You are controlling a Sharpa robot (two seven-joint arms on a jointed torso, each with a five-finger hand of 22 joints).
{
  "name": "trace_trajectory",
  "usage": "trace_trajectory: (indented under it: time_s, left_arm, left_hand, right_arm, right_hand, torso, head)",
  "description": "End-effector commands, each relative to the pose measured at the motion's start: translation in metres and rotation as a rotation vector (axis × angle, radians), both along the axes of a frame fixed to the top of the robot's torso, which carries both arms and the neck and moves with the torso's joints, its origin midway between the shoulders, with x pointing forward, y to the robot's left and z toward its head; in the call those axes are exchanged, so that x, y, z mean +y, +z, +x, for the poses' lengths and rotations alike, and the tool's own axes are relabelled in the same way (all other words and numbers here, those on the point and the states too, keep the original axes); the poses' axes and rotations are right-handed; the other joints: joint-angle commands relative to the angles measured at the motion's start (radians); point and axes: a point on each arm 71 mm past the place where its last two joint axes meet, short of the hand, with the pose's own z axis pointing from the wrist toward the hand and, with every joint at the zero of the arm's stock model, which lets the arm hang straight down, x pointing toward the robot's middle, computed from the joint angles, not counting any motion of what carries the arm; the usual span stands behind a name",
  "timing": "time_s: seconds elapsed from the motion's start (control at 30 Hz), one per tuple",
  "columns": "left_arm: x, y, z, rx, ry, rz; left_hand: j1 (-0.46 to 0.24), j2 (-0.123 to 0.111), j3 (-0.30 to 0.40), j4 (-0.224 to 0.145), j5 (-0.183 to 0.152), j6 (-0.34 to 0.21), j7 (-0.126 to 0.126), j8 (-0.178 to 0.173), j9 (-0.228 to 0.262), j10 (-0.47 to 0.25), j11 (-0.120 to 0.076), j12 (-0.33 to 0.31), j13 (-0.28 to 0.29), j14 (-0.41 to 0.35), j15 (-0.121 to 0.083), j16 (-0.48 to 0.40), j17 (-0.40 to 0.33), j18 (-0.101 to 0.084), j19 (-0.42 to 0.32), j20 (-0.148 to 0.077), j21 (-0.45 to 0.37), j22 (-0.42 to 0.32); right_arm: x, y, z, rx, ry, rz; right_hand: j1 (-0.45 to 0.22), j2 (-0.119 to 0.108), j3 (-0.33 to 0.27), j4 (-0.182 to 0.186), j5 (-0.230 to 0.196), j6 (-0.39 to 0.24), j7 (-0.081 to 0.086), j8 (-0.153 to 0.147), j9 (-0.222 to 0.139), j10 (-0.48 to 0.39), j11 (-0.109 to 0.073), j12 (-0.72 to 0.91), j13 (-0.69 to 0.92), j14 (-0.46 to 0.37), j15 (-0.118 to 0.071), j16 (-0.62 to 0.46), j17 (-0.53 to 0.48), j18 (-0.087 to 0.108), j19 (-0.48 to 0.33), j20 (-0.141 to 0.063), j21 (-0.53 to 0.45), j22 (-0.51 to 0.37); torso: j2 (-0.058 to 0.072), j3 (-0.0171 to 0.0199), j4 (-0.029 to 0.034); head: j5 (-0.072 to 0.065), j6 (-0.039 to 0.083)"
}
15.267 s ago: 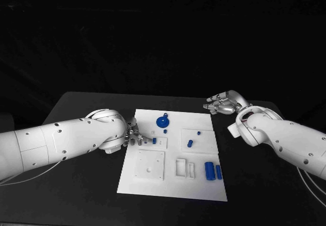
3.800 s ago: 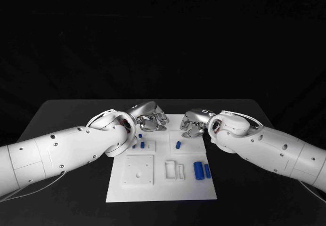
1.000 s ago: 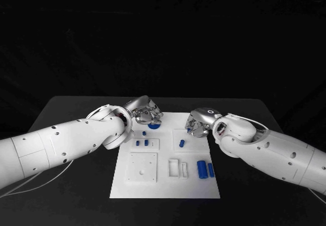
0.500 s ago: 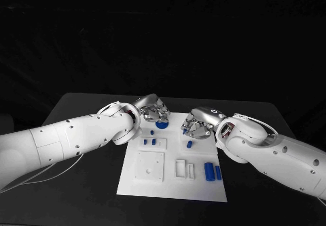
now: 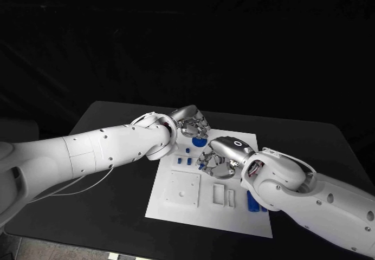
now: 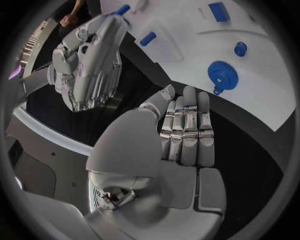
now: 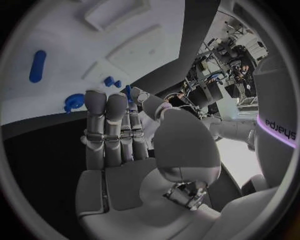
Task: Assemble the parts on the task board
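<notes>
The white task board [image 5: 203, 216] lies mid-table. A blue gear [image 5: 199, 142] sits at its far end, two small blue pegs [image 5: 185, 160] stand left of centre, and two blue cylinders [image 5: 252, 201] lie by the right edge. My left hand [image 5: 191, 122] hovers just beyond the gear; in the left wrist view its fingers [image 6: 186, 127] are stretched out side by side and hold nothing. My right hand [image 5: 219, 160] hangs over the board's middle, near the pegs. It pinches a small blue peg [image 7: 128, 92] between thumb and fingers; that peg [image 6: 122, 9] also shows at its fingertips.
A raised square plate [image 5: 183, 187] with holes and two slotted white blocks [image 5: 224, 195] occupy the board's near half. Black table [image 5: 109, 179] lies bare on both sides. My left forearm [image 5: 102, 149] crosses above the table's left part.
The camera has shifted. Relative to the board, my right hand has come nearer and toward the two pegs, away from the far right corner. My left hand stays by the gear.
</notes>
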Motion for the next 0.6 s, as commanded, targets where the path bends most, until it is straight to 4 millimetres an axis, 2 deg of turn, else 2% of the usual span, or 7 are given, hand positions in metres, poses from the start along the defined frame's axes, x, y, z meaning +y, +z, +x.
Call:
trace_trajectory:
  time_s: [0.03,0.2,0.6]
  left_arm:
    - [-0.002,0.002,0.000,-0.011,-0.006,-0.015]
    - [-0.004,0.002,0.001,-0.011,-0.007,-0.015]
    - [-0.004,0.003,0.003,-0.013,-0.004,-0.014]
  left_hand:
    - [-0.002,0.001,-0.001,-0.007,0.005,-0.005,0.002,0.000,0.001,-0.002,0.002,-0.001,0.000,0.006,0.004,-0.007,0.002,-0.009,-0.006,-0.002,0.000,0.006]
    - [-0.002,0.001,-0.001,-0.007,0.005,-0.005,0.002,0.000,0.001,-0.002,0.002,-0.001,0.000,0.006,0.004,-0.007,0.002,-0.009,-0.007,-0.002,0.000,0.007]
    - [-0.001,0.003,0.000,-0.008,0.005,-0.005,0.002,0.000,0.001,-0.002,0.002,-0.001,0.000,0.006,0.004,-0.008,0.002,-0.009,-0.007,-0.002,0.000,0.010]
  right_arm:
    - [0.008,-0.002,-0.005,-0.066,0.021,-0.043]
    - [0.017,-0.013,-0.010,-0.078,0.036,-0.080]
    - [0.029,-0.033,-0.015,-0.094,0.056,-0.127]
  right_hand:
    - [0.005,0.008,-0.001,-0.003,-0.001,0.008,0.002,0.003,-0.001,0.007,0.001,0.006,0.001,0.001,-0.009,-0.001,-0.001,0.011,0.007,0.000,-0.003,0.001]
    - [0.005,0.007,0.003,-0.005,-0.002,0.008,0.002,0.003,-0.001,0.007,0.001,0.006,0.001,0.001,-0.009,0.000,-0.002,0.012,0.009,0.000,-0.011,0.007]
    - [0.005,0.005,0.005,-0.008,-0.004,0.010,0.002,0.003,-0.001,0.008,0.001,0.006,0.001,0.001,-0.009,0.002,-0.003,0.013,0.014,-0.001,-0.020,0.013]
  torso:
    - [0.002,0.0013,0.0005]
    - [0.001,0.0009,0.0000]
    - [0.002,0.0017,0.0009]
  head:
    - [0.017,-0.001]
    - [0.031,-0.002]
    - [0.048,-0.009]
